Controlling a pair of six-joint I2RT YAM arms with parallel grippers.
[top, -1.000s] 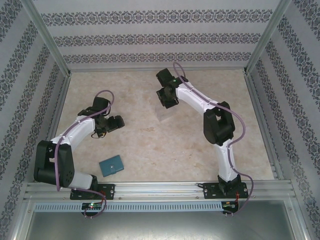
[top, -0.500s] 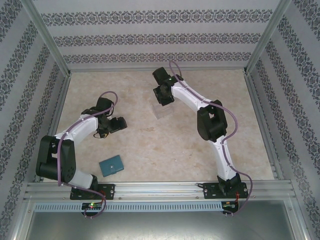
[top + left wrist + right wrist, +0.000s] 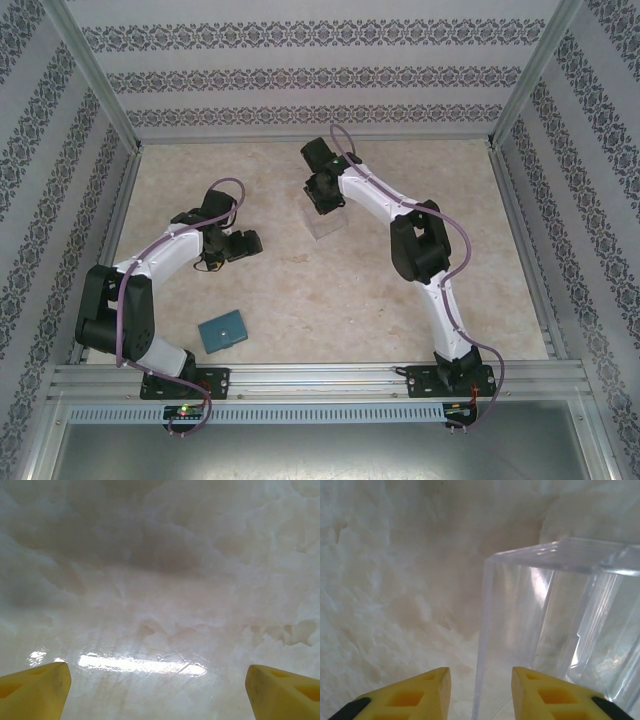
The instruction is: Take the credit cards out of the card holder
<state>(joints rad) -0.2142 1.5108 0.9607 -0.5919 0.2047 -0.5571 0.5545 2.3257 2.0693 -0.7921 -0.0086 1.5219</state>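
The teal card holder [image 3: 222,331] lies closed and flat on the table near the front left, by the left arm's base. The credit cards are out of view. My left gripper [image 3: 249,243] [image 3: 157,680] hovers behind and to the right of the card holder, well apart from it. Its yellow fingers [image 3: 40,687] are spread wide over bare table. My right gripper [image 3: 322,195] [image 3: 481,680] is at the middle back, over a clear plastic box [image 3: 326,222]. Its jaws stand apart on either side of a thin box wall [image 3: 487,630], with a gap on each side.
The clear plastic box [image 3: 555,605] stands upright with its open top toward the right wrist camera. Patterned walls and aluminium posts [image 3: 95,85] close the table in on three sides. A metal rail [image 3: 320,378] runs along the front edge by both arm bases.
The right gripper has shifted a little to the left over the clear box. The left gripper has slid slightly to the right. The card holder has not moved.
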